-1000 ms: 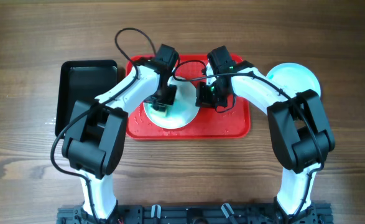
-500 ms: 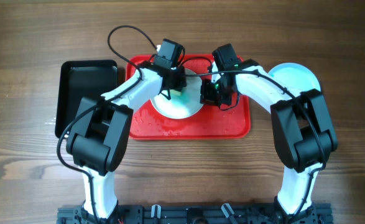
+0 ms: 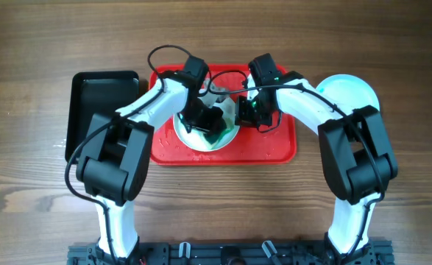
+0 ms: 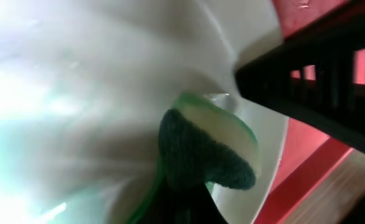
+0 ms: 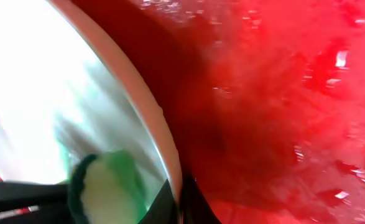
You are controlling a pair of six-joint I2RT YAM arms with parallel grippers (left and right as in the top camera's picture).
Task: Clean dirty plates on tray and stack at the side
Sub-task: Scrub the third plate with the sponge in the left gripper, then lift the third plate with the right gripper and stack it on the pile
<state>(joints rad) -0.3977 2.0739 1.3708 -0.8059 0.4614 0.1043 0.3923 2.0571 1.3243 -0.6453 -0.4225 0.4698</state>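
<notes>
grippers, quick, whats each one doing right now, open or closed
left gripper: closed on the sponge, which is pressed against the plate.
right gripper: looks closed on the plate's rim.

Plate (image 3: pixel 199 140) on tray (image 3: pixel 278 152) — second plate (image 3: pixel 352 91) right

overhead looks down; wrist cameras close on plate (image 3: pixel 201 140).

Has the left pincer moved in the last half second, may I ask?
Yes. The left pincer, holding the sponge, moved across the plate to the right and slightly back toward the robot.
</notes>
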